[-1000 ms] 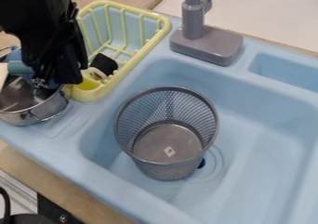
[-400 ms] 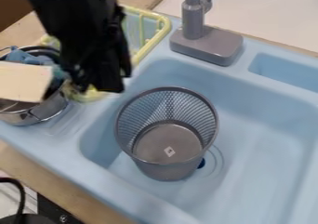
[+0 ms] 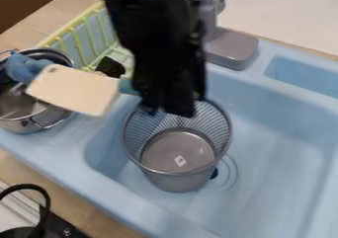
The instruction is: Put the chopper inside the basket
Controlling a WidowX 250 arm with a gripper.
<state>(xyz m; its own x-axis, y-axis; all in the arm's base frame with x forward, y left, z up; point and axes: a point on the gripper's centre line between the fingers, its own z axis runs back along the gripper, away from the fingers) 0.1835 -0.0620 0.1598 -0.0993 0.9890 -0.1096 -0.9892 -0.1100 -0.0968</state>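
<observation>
I have the chopper [image 3: 76, 90] in my grip [image 3: 169, 109], clenched by its teal handle [image 3: 128, 86]; my fingers are dark and blurred, so the handle seems to run in between them, though I can't make out exactly where they press. The pale, flat blade sticks out on the image-left side of me, in the air between the steel pot [image 3: 27, 123] and the mesh basket [image 3: 224, 133]. My fingertips hang over the basket's far rim, while the blade is outside the basket.

The basket stands upright in the light blue sink [image 3: 277, 182], with a small white label [image 3: 180, 160] on its inside bottom. The pot holds something blue [image 3: 25, 67]. Behind the blade, a yellow dish rack [image 3: 79, 34] has a black item [image 3: 110, 66] in it. Behind me is the grey faucet [image 3: 231, 47].
</observation>
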